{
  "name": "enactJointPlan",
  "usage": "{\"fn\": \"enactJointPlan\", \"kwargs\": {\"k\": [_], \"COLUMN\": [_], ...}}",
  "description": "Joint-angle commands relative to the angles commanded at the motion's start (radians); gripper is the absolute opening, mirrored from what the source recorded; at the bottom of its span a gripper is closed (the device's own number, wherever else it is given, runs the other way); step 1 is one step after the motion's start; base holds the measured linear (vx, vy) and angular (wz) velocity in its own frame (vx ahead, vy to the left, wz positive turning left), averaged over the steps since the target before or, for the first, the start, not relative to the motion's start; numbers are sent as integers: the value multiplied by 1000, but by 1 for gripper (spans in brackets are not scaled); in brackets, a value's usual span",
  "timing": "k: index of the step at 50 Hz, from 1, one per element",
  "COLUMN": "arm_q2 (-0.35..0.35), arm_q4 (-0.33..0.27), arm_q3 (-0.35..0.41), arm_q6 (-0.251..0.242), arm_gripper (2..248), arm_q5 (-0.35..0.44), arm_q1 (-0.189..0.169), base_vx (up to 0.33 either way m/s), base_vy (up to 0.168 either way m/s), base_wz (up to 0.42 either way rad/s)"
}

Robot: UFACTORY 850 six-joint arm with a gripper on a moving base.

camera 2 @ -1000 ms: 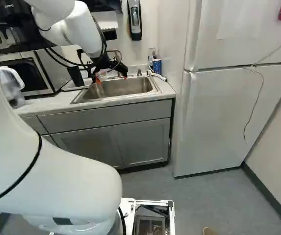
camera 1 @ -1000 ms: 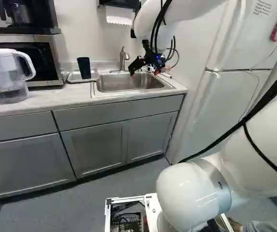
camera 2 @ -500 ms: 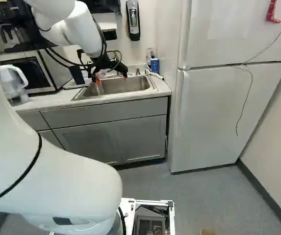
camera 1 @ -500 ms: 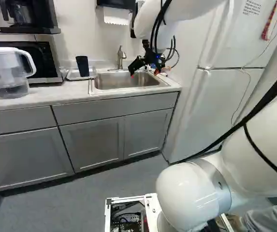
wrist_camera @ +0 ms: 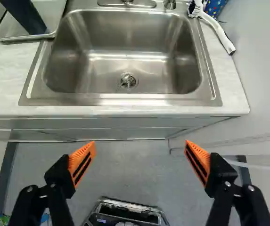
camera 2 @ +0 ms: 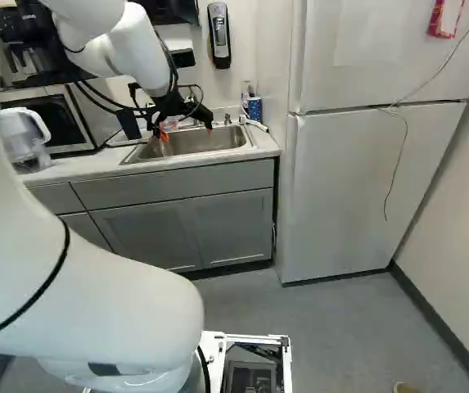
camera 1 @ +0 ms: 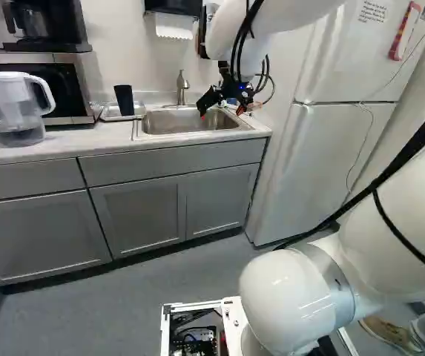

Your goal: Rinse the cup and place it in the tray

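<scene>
With my two fingers (camera 2: 164,133) showing, I am counting one cup (camera 1: 124,100), one tray (wrist_camera: 51,9), one sink (wrist_camera: 125,99), one faucet (camera 1: 182,85), one pitcher (camera 1: 1,96), one patterned blue container (camera 2: 254,109) and one white hose-like piece (wrist_camera: 219,35). I am also seeing one worktop (camera 1: 56,144), one microwave (camera 1: 56,89), one coffee maker (camera 1: 49,22), one paper towel dispenser (camera 1: 173,6) and one other wall dispenser (camera 2: 220,35). Beyond those, I am finding one refrigerator (camera 1: 331,148) with two doors, and the cabinets are showing me three doors (camera 1: 138,219) and two upper front panels (camera 1: 167,159).
</scene>
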Motion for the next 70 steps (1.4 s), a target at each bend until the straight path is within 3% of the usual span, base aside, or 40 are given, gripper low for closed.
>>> {"fn": "enactJointPlan", "kwargs": {"k": [35,70], "arm_q2": [1,7], "arm_q4": [2,9], "arm_q3": [27,136], "arm_q6": [1,4], "arm_gripper": [247,247], "arm_q5": [43,220], "arm_q1": [-4,-22], "base_vx": [3,0], "base_vy": [1,0], "base_wz": [-1,0]}}
